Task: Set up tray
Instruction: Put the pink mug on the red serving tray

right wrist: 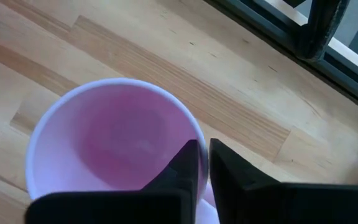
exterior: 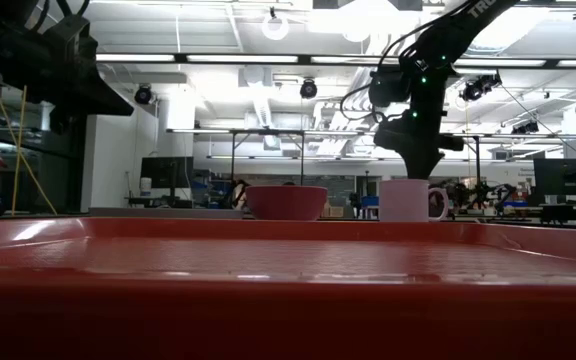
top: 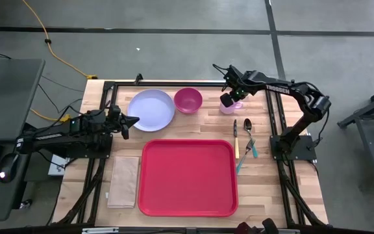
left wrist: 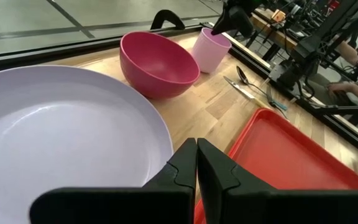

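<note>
The red tray (top: pixel 187 142) lies at the table's near middle. A pale pink cup (top: pixel 230 104) stands upright on the wood at the far right, beside a magenta bowl (top: pixel 188 100) and a lavender plate (top: pixel 151 109). My right gripper (right wrist: pixel 204 155) comes down onto the cup (right wrist: pixel 104 143) and is shut on its rim. My left gripper (left wrist: pixel 196 155) hovers shut over the plate's near left edge, holding nothing. My right gripper pinches the cup's rim (right wrist: pixel 199 134) between its two fingers, one finger inside the cup and one outside. The fingers come steeply from above, pointing down. The cup stands upright with its bottom on the table (exterior: pixel 403 200).
A knife (top: pixel 236 133), a spoon (top: pixel 248 127) and a teal-handled fork (top: pixel 245 156) lie on the wood right of the tray. A tan napkin (top: pixel 124 181) lies left of it. Black frame rails (top: pixel 274 110) run along the table's edges.
</note>
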Available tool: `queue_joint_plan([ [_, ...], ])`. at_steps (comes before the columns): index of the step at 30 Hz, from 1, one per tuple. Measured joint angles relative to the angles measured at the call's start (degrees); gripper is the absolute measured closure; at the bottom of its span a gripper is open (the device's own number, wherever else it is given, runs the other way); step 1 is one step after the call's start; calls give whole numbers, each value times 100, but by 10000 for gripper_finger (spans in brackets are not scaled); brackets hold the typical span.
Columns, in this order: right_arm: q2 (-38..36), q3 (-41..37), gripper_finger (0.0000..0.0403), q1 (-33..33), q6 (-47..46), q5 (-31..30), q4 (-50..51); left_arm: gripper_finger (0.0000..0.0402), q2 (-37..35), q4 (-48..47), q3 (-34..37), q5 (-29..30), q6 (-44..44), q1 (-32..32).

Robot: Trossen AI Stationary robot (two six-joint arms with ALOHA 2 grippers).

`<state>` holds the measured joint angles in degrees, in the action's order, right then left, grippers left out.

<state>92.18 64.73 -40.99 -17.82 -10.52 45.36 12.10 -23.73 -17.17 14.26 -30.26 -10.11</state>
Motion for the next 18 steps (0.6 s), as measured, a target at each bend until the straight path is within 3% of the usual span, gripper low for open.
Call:
queue_joint_plan([
  [18,0,7,402,-1,-127,49,63,357,2,-55,-2,-3,0,1],
])
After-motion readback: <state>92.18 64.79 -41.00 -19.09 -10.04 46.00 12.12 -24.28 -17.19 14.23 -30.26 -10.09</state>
